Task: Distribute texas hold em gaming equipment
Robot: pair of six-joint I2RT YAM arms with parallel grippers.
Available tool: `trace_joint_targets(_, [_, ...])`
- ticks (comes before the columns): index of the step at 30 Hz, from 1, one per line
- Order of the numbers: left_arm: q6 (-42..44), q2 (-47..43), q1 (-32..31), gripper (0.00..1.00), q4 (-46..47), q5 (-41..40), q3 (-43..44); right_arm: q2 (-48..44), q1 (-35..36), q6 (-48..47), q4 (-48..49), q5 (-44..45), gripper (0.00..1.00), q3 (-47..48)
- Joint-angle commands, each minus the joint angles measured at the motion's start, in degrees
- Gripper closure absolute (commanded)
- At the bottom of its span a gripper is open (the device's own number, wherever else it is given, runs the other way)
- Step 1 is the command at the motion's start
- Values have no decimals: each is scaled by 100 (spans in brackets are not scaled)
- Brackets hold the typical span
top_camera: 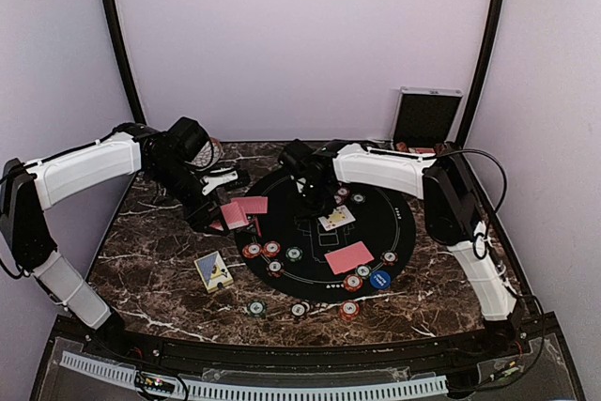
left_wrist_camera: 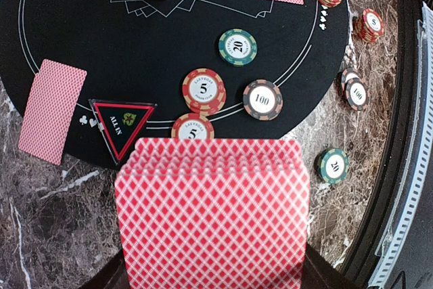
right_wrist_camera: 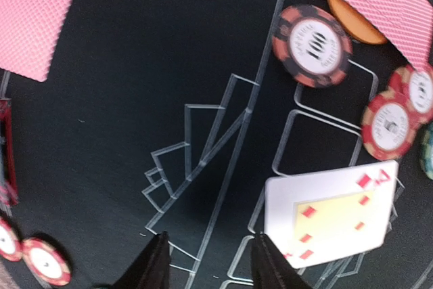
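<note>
My left gripper (top_camera: 228, 216) is shut on a fanned stack of red-backed cards (left_wrist_camera: 212, 211) and holds it over the left edge of the black round mat (top_camera: 282, 232). My right gripper (right_wrist_camera: 210, 241) is open and empty, low over the mat's middle. A face-up white card (right_wrist_camera: 331, 211) lies just to its right and also shows in the top view (top_camera: 336, 219). Red-backed cards lie on the mat (top_camera: 348, 256) (top_camera: 251, 205) (left_wrist_camera: 52, 109). Chips sit around the mat's edge: a green 20 (left_wrist_camera: 237, 47), a red 5 (left_wrist_camera: 203, 90), a 100 (left_wrist_camera: 262, 99), a blue one (top_camera: 379, 280).
A red "ALL IN" triangle (left_wrist_camera: 122, 126) lies at the mat's left edge. A card (top_camera: 214, 270) box lies on the marble left of the mat. Three chips (top_camera: 299, 309) sit near the front edge. The silver case (top_camera: 427, 116) stands open at the back right.
</note>
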Motion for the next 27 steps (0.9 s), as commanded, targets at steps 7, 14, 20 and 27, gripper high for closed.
trace_joint_targets(7, [48, -250, 27, 100, -118, 110, 90, -1843, -1221, 584, 2375, -2146, 39, -2501])
trace_joint_targets(14, [52, -213, 27, 100, -122, 145, 104, -2270, -2024, 550, 3042, -2955, 33, -3769])
trace_joint_targets(20, [48, -191, 27, 100, -152, 141, 137, -2157, -2212, 512, 3359, -3264, 34, -3994])
trace_joint_targets(27, [45, -212, 27, 100, -170, 133, 132, -1834, -2208, 528, 3479, -3379, 38, -3991])
